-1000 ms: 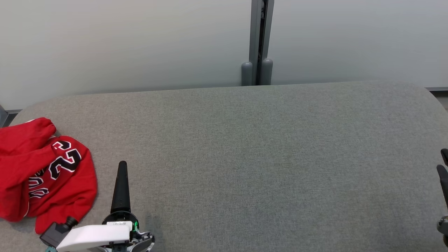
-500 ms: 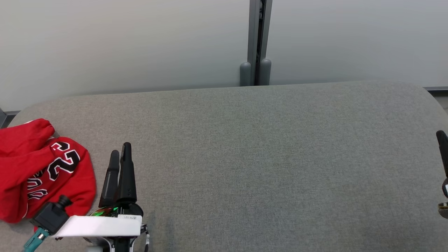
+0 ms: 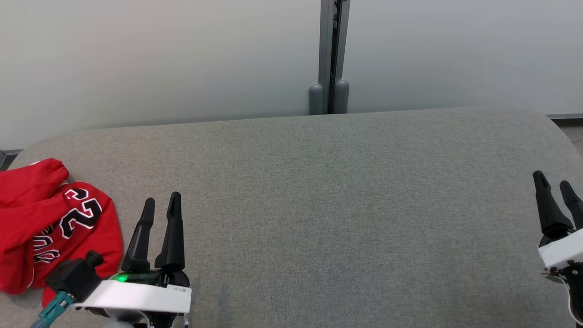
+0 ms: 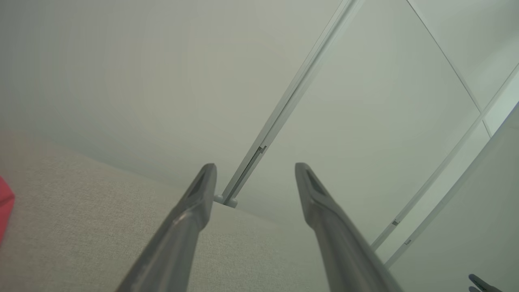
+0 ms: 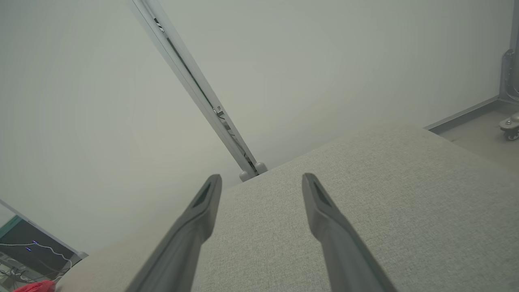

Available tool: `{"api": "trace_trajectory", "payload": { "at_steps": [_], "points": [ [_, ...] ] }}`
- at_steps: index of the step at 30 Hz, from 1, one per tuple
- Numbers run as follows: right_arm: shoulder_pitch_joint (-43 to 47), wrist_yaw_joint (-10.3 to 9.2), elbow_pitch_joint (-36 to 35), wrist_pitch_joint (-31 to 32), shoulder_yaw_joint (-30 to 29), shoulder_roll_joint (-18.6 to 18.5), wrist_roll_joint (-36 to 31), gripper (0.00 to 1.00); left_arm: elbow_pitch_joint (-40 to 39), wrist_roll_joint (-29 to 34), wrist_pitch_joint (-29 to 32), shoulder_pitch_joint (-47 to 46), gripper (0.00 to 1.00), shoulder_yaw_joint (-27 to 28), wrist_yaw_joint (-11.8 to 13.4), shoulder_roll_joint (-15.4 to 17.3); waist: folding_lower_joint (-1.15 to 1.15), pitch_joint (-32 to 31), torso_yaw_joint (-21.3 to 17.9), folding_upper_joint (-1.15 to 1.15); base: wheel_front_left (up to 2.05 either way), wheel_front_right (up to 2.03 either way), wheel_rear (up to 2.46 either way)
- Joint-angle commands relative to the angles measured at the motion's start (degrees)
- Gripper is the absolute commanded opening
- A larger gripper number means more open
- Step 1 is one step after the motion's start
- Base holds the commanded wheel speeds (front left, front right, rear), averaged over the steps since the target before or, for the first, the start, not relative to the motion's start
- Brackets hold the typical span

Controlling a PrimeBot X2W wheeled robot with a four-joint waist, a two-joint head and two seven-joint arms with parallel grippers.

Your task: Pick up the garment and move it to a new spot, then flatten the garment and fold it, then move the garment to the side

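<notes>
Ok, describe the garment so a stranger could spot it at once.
Start at the long grey fabric-topped table before the pale wall. At its left end, beside the left gripper, lies the garment: a crumpled red jersey with black-and-white numerals, vivid against the grey cloth.

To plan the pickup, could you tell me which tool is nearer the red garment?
The left tool, just beside the garment; the right tool sits far off on the opposite side.

- I count one garment point(image 3: 50, 228).
- My grippers, two: left gripper point(image 3: 162, 198), right gripper point(image 3: 552, 178); two fingers point(image 3: 173, 232) each.
- One table point(image 3: 346, 205).
- One post point(image 3: 329, 45); two caps point(image 3: 315, 98) at its foot.
</notes>
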Motion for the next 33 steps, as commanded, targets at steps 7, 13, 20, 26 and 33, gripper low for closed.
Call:
{"api": "trace_trajectory", "payload": {
  "at_steps": [7, 13, 20, 26, 33],
  "points": [
    [0.67, 0.27, 0.21, -3.5, 3.53, -1.06, -5.5, 1.0, 1.64, 6.54, -0.12, -0.36, 1.0, 1.08, 1.32, 1.14, 0.0, -0.16, -0.3, 0.0, 0.0, 0.0, 0.0],
    [1.63, 0.28, 1.4, -5.83, 5.16, -0.74, -9.33, 1.0, 3.32, 10.7, -0.13, 0.05, 1.0, 1.45, 2.14, 1.49, 0.0, -0.21, -0.47, 0.0, 0.0, 0.0, 0.0],
    [2.52, 0.29, 1.8, -8.41, 7.18, -0.33, -13.37, 1.0, 5.67, 14.35, -0.13, -0.11, 1.0, 2.17, 2.94, 1.49, 0.0, -0.24, -0.64, 0.0, 0.0, 0.0, 0.0],
    [3.01, 0.28, 1.89, -10.5, 9.03, 0.28, -16.13, 1.0, 7.66, 16.86, -0.07, -0.67, 1.0, 3.1, 3.18, 1.91, 0.0, -0.26, -0.79, 0.0, 0.0, 0.0, 0.0],
    [3.95, 0.29, 2.33, -12.82, 10.99, 0.75, -18.74, 1.0, 9.87, 19.93, 0.94, -1.13, 1.0, 3.82, 3.68, 2.25, 0.0, -0.24, -0.88, 0.0, 0.0, 0.0, 0.0]
  ]
}}
